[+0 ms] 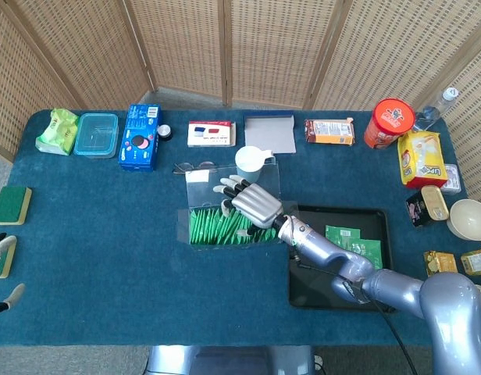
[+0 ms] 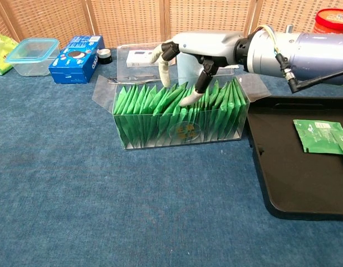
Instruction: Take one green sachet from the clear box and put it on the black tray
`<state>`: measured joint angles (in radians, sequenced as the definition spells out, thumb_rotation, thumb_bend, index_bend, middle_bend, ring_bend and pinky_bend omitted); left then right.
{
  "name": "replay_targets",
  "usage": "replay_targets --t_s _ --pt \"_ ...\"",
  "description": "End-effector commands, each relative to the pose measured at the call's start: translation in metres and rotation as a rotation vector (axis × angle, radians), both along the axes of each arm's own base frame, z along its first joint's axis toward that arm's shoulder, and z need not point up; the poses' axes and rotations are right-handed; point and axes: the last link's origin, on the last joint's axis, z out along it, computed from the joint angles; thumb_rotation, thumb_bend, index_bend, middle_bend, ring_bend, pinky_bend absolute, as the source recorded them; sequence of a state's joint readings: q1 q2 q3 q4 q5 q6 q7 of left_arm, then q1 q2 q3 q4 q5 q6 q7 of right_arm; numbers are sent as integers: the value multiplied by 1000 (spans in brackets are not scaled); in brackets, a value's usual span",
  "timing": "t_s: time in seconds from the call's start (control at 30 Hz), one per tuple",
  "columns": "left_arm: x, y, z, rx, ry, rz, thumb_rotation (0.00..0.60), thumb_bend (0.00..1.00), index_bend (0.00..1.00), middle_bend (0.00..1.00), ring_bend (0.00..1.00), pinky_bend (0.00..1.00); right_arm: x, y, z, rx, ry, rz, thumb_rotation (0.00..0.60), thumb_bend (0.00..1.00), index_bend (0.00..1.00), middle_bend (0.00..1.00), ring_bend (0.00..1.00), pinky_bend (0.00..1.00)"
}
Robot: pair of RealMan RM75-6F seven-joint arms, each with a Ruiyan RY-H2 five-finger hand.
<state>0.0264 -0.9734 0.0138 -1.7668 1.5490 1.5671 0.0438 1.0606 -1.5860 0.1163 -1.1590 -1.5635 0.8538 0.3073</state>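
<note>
1. Nearest the camera in the chest view, the black tray [image 2: 305, 167] is sitting at the right edge of the frame on the blue table [image 2: 104, 211], with two green sachets [image 2: 316, 136] already lying flat near its far right side.
2. Just left of the tray, around frame centre, the clear box [image 2: 180, 130] is standing packed with upright green sachets [image 2: 143, 108], fanned in a row behind its see-through front wall.
3. The right hand [image 2: 202, 50] is hanging over the right half of the box, palm down, fingers apart and pointing down; one fingertip [image 2: 189, 100] is poking in among the sachet tops. Nothing is looking pinched or lifted, so it's holding nothing.
4. The left hand is just showing at the left edge of the head view.
5. In the head view the right hand [image 1: 254, 201] is showing mid-frame over the box [image 1: 195, 234], with the tray [image 1: 303, 289] to its right.
6. Further back, a white cup [image 1: 251, 162] is sitting just behind the box.
7. Along the far edge: a clear container with a blue lid [image 1: 97, 133] and a blue cookie box [image 1: 140, 136] at upper left, and a red canister [image 1: 389, 122] at upper right.
</note>
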Motion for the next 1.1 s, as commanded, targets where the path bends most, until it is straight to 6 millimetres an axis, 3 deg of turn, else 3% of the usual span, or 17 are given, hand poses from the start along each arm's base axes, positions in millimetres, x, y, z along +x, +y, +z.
replay_targets --t_s 0.03,0.63,0.87,1.1 --pt "1 0 0 0 -1 -4 600 237 129 117 107 241 1 1 -2 7 3 2 600 188 477 162 65 79" --pt "-3 0 1 7 -2 3 600 237 129 117 107 241 14 1 -18 -1 -64 -2 600 194 463 170 77 79" --pt "-4 0 1 5 -3 3 600 238 129 117 107 241 12 0 -16 -18 -84 -7 600 361 459 180 96 79" --pt "-3 1 0 3 -4 -4 600 238 129 117 107 241 9 -1 -10 -30 -100 -14 600 454 456 182 101 79"
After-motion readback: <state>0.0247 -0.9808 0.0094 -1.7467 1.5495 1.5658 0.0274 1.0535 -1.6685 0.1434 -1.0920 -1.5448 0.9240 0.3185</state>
